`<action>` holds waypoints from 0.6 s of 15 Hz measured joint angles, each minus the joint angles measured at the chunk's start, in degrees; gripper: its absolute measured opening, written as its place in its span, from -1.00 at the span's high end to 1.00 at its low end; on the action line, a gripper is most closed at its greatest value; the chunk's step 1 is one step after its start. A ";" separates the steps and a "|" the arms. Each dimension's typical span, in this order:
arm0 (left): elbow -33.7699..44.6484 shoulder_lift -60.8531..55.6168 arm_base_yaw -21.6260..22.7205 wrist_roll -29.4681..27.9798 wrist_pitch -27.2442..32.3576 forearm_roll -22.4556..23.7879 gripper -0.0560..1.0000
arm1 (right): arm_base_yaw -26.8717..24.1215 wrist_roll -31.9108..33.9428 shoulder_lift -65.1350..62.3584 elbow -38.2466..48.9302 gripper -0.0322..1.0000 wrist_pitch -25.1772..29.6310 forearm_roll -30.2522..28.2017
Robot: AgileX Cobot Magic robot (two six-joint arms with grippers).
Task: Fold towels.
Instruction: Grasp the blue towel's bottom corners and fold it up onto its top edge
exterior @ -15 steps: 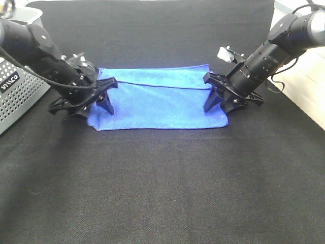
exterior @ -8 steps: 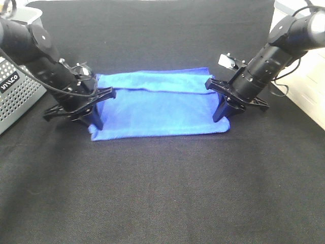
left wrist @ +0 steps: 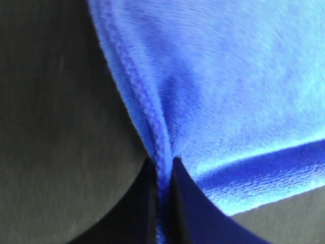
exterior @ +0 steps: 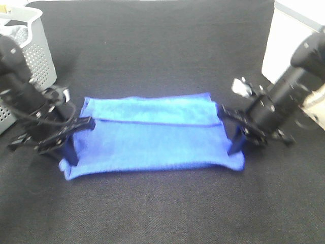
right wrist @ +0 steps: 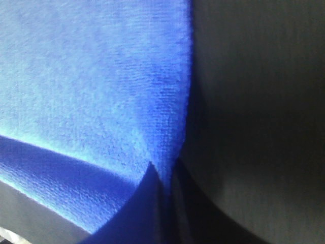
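Note:
A royal-blue towel (exterior: 152, 140) lies folded lengthwise on the black table, drawn toward the front. My left gripper (exterior: 68, 152) is shut on the towel's left edge near the front corner. My right gripper (exterior: 236, 147) is shut on the towel's right edge near the front corner. In the left wrist view the fingers pinch the stitched hem (left wrist: 162, 168) of the towel (left wrist: 228, 91). In the right wrist view the fingers pinch the edge (right wrist: 165, 168) of the towel (right wrist: 91, 86). No white tag shows.
A perforated grey basket (exterior: 35, 56) with grey cloth inside stands at the back left, close behind my left arm. A white box (exterior: 289, 35) stands at the back right. The black cloth table (exterior: 162, 213) extends in front of the towel.
Both grippers have pulled the whole towel toward the front and slightly apart. The view has shifted, so the basket and white box look closer.

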 joint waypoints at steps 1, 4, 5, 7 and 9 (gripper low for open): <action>1.32 -0.46 0.00 0.00 -0.11 -0.40 0.84 | 0.00 -0.34 -0.86 2.35 0.94 -1.03 0.23; 2.35 -0.63 -0.34 0.17 0.00 -0.80 0.84 | 0.06 -1.38 -1.55 4.47 0.94 -1.66 0.46; 1.78 -0.63 -0.34 0.17 0.00 -0.80 0.84 | 0.06 -1.38 -1.60 4.13 0.94 -1.66 0.40; 0.63 -0.63 -0.34 0.17 0.06 -0.80 0.84 | 0.06 -1.38 -1.60 3.04 0.94 -1.60 0.17; -4.13 -0.63 -0.34 -0.63 -0.11 -0.52 0.84 | 0.06 -1.38 -1.60 -1.60 0.94 -1.55 -0.52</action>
